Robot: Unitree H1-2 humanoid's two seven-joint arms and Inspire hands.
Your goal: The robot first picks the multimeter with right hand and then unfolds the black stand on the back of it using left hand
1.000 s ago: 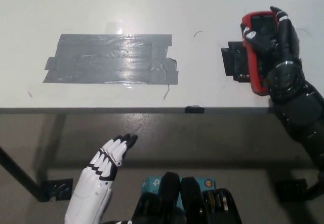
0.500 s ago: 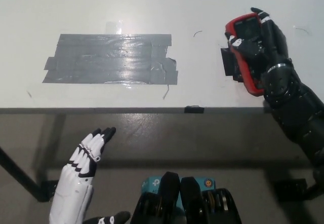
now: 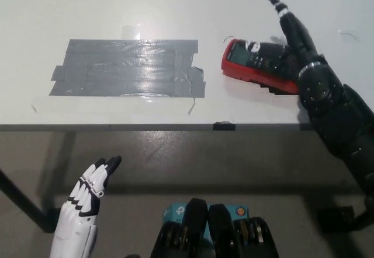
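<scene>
The right hand [image 3: 292, 39] overlies the multimeter [image 3: 257, 65], while bare table [image 3: 245, 7] lies beyond, grey tape patch [image 3: 128, 68] well left.

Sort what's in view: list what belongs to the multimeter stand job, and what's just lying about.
Part of the job:
- red-cased black-faced multimeter, lying on the table
- black right robot hand, against the multimeter
- white left robot hand, open, below the table edge

Just there:
- grey duct tape patch
- white table

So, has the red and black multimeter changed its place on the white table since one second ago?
Yes. The red and black multimeter turned from upright to lying crosswise, and its end came nearer to the grey tape patch.
</scene>
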